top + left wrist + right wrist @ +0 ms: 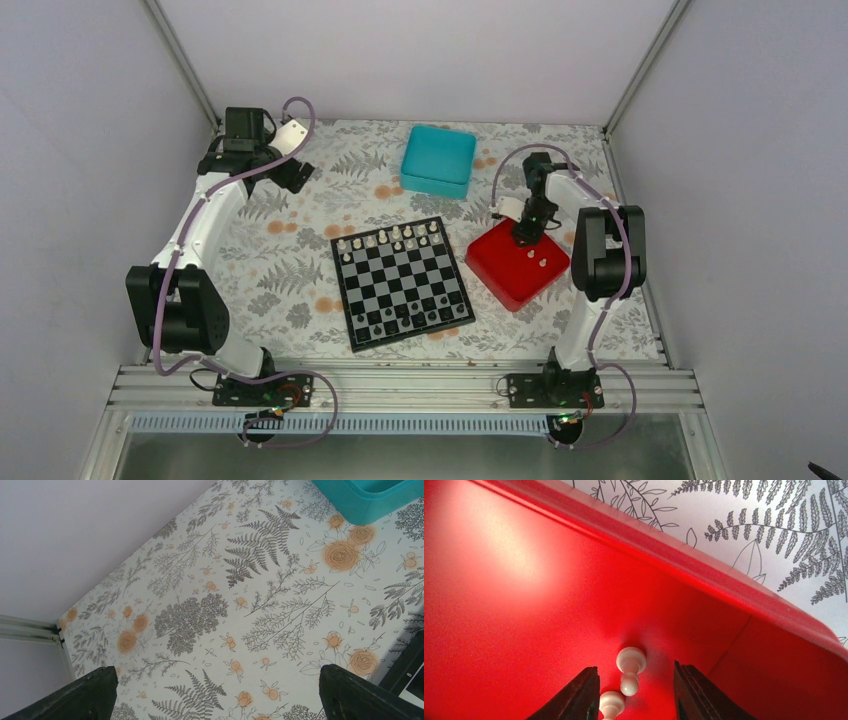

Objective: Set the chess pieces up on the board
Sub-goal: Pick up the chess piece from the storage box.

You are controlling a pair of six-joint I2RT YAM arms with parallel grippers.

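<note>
While the right gripper sits low in the red tray, fingers apart around a white pawn they do not yet touch, the closing should centre on its stem and avoid the second white piece beside one finger. The left gripper hovers wide open, well apart from the board

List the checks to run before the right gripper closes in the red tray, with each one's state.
1. White piece lined up with the right gripper: ok, it sits in the gap.
2. Jaws apart, with room on either side of it: ok.
3. No neighbour in the way: not ok, a second white piece lies right by one finger.
4. Left gripper out of the way: ok, open above the tablecloth.
5. Bare squares on the board: ok, the middle rows are free.
</note>
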